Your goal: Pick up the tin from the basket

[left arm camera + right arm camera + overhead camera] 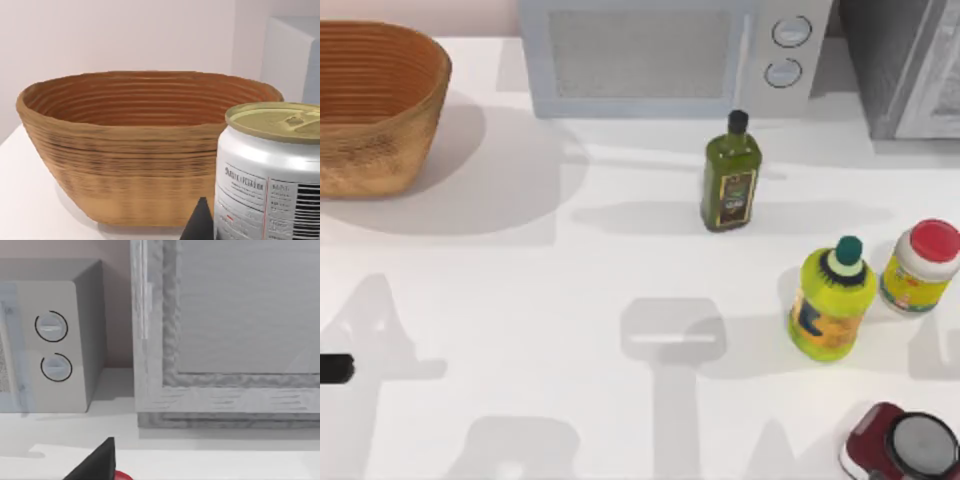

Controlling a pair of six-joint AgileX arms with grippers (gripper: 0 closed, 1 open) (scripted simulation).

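The white desk (pixel 570 300) is carrying everything. The microwave (pixel 670 55) is standing at the back, with a grey cabinet (pixel 910 65) beside it at the right. The basket (pixel 375 105) is sitting at the back left corner, and from the left wrist its ribbed inside is looking bare. The tin (pixel 272 172) is showing up close in the left wrist view, upright, outside the basket and nearer the camera than it, with one dark finger (pixel 200 222) of the left gripper just beside it; whether that gripper is grasping the tin I cannot tell. An oil bottle (pixel 730 175), a yellow bottle (pixel 832 300) and a red-lidded jar (pixel 920 265) are standing toward the right.
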